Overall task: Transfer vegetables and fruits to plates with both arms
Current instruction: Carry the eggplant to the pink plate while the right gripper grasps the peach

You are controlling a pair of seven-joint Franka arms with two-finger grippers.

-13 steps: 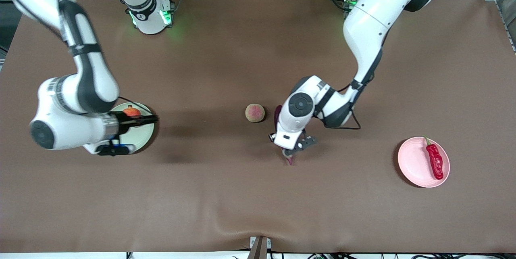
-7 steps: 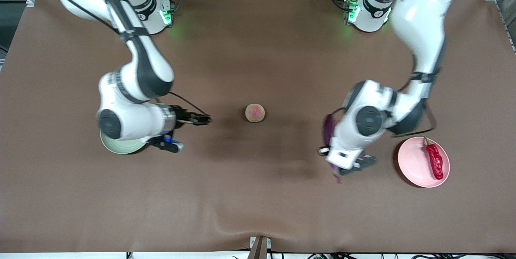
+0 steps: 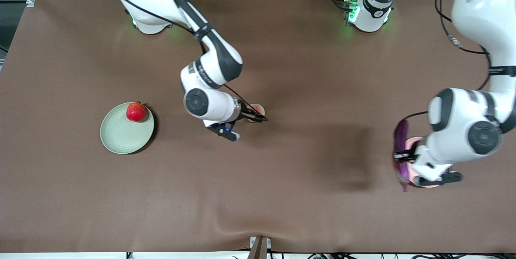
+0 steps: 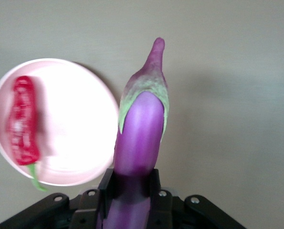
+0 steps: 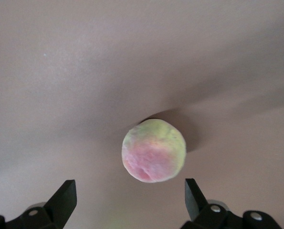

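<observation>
Left gripper (image 4: 127, 202) grasps eggplant (image 4: 139, 138) over pink plate (image 4: 79, 138) edge beside chili (image 4: 23, 121); right gripper (image 5: 130, 198) spread over blush fruit (image 5: 153, 150).

The left arm (image 3: 463, 138) hides most of the pink plate (image 3: 415, 143) and the chili.

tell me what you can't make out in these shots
- Pink plate, front view: mostly hidden by the left arm and the eggplant; the chili shows only in the left wrist view.
- Left gripper: fingers cut off by the left wrist view's edge, shut on the eggplant.
- Blush fruit, front view: half covered by the open right gripper.
- Apple on the green plate: stem too small to tell.
</observation>
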